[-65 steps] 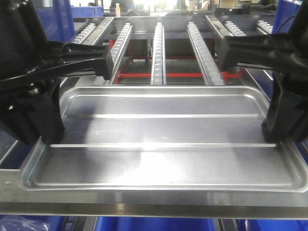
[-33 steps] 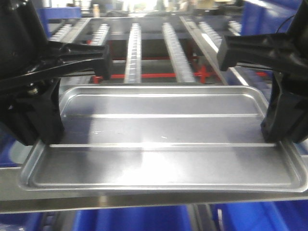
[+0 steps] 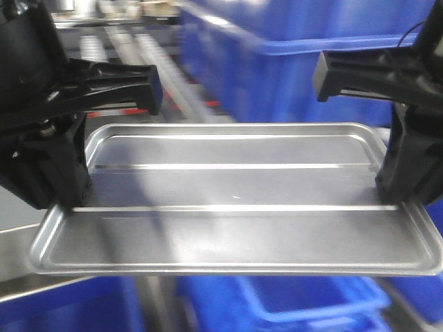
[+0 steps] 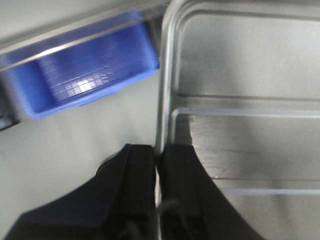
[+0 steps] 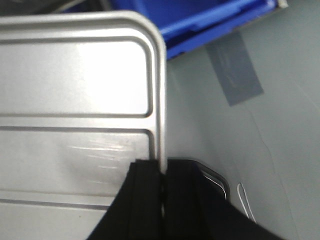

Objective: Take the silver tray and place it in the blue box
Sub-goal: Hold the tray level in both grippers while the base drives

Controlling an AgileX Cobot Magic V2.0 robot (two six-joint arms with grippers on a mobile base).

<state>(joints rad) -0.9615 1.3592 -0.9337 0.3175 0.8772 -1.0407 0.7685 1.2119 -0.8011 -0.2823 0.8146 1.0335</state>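
Silver metal fills the front view: the silver tray (image 3: 235,200) hangs level in the air, long side across the picture, with its two long ridges running from 9 to 3 o'clock. It rests on nothing and is carried only by its short ends.

At the tray's 9 o'clock end the left gripper (image 3: 68,199) is clamped on the raised rim. The left wrist view shows this plainly: the two black fingers (image 4: 137,170) are pressed together with the thin rim (image 4: 161,100) pinched between them, one finger outside the tray and one inside. At the 3 o'clock end the right gripper (image 3: 394,197) grips the opposite rim in the same way. In the right wrist view its fingers (image 5: 145,185) close on the tray edge (image 5: 161,100) just below the rounded corner.

Below the tray, toward 6 o'clock in the front view, a blue box (image 3: 297,304) lies open and well apart from the tray. Behind the tray, from 12 to 2 o'clock, a bigger blue box (image 3: 297,76) is smeared by blur, and blurred metal rails (image 3: 131,48) sit at 11 o'clock.

Under the left wrist an open blue box (image 4: 80,75) sits at 10 o'clock, off the tray's corner, over grey floor (image 4: 60,160). Under the right wrist a blue edge (image 5: 210,20) shows at 1 o'clock, with a strip of grey tape (image 5: 235,67) on the floor at 2 o'clock.
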